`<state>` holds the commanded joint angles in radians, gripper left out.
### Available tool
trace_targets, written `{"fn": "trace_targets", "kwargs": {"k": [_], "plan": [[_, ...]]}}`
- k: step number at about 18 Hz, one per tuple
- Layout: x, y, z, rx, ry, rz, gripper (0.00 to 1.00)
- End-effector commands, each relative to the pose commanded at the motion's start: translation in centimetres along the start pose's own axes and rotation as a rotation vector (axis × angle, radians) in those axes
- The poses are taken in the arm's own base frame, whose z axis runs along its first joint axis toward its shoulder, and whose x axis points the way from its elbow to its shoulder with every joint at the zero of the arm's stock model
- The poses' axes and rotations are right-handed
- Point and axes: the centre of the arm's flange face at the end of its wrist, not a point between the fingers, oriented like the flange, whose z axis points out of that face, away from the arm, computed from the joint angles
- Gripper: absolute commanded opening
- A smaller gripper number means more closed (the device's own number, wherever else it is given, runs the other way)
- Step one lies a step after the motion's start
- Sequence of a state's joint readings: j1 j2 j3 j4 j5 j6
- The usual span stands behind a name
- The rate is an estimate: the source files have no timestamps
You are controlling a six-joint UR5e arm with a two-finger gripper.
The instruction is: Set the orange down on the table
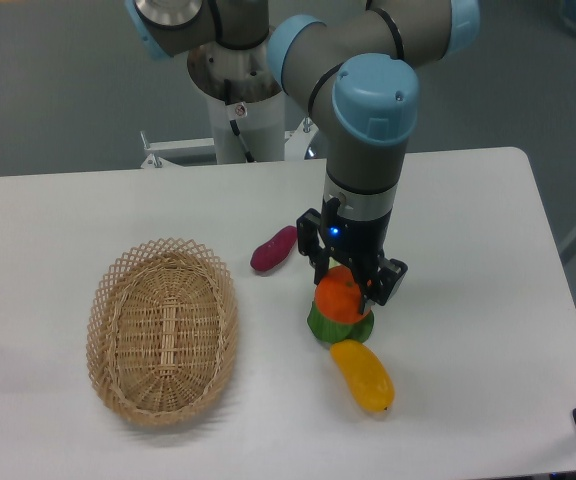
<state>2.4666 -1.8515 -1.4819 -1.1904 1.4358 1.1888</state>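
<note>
The gripper [349,284] pointed straight down from the big grey and blue arm [372,110]. Its two black jaws sat on either side of the orange [337,296], one at the back left and one at the front right. The jaws were pressed against the fruit, so they were grasping the orange. A small blue light glowed on the gripper, just above the jaws.

The orange was between the jaws, and it was held in the air above a green thing [338,327]. The green thing was right under the jaws and lay on the table [488,300]. It was too hidden to tell what kind of thing it was. The orange did not touch the white table itself.

A long yellow fruit [363,375] lay on the table just below the jaws, toward the front. Its top end was touching, or almost touching, the green thing. A purple sweet potato [273,250] lay to the left of the jaws and a bit farther back, near them but apart from the orange. A woven basket [162,331] sat well to the left of the jaws. Nothing could be seen inside it.
</note>
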Motion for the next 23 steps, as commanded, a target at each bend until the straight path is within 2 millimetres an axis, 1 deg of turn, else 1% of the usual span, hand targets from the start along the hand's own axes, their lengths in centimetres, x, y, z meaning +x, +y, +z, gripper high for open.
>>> {"fn": "trace_targets", "kwargs": {"k": [6,9,13,14,17,19,21,23], "plan": [[-0.1,-0.3,-0.4,0.005,-0.007,0.001,0.59],[0.1,-0.6,0.0,0.001,-0.008,-0.002,0.59],[-0.2,-0.8,1.1,0.001,-0.004,-0.052,0.59],[-0.1,-1.4,1.4,0.008,-0.013,-0.063,0.59],[-0.3,-2.3,3.1,0.013,-0.023,-0.107,0.59],[0.1,-3.2,4.1,0.025,-0.039,-0.127,0.59],[0.2,-4.0,5.7,0.036,-0.050,-0.137,0.59],[-0.3,-4.1,7.8,0.032,-0.041,-0.163,0.59]]}}
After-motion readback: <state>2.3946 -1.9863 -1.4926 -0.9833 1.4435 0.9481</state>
